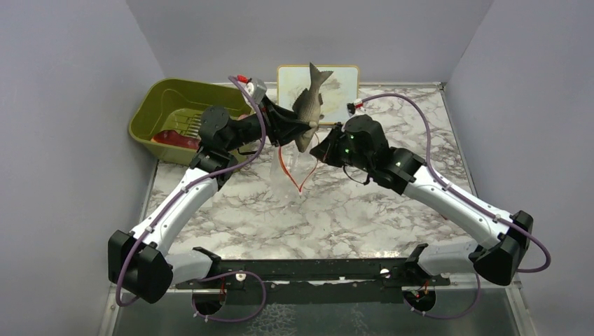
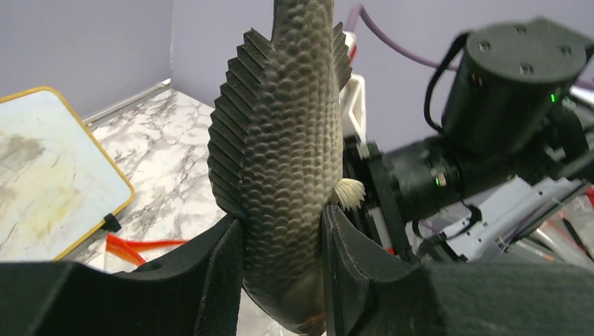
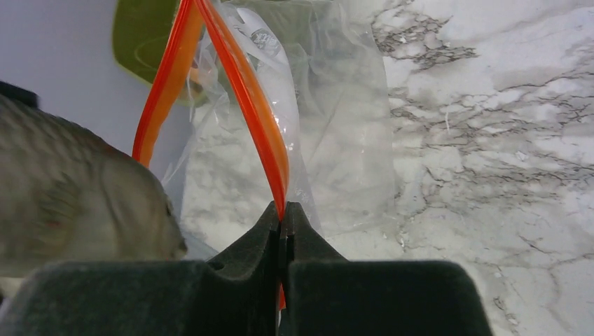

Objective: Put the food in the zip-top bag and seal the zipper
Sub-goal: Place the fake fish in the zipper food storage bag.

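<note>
1. Tabletop [image 1: 364,210]: marbled. The arm bases cover its near edge.
2. Olive-green bin [image 1: 164,98]: stands at the far left, with its near right corner hidden behind the left arm. A red piece [image 1: 175,138] lies inside; its kind is unclear.
3. Yellow-rimmed board [image 1: 343,82]: lies at the back wall, partly masked by the fish.
4. Zip-top bag [image 3: 336,140]: clear, hanging mid-table between the arms. Its outline is hard to trace from above.
5. Grey fish [image 2: 280,140]: held tail uppermost, head just beside the bag's mouth. The left gripper [image 2: 284,252] clamps its body; the tail is cut off in the left wrist view.
6. Zipper [image 3: 245,105]: the right gripper [image 3: 284,217] is pinched on one side of the open mouth, partway along. The two halves meet at the end away from the gripper.
</note>
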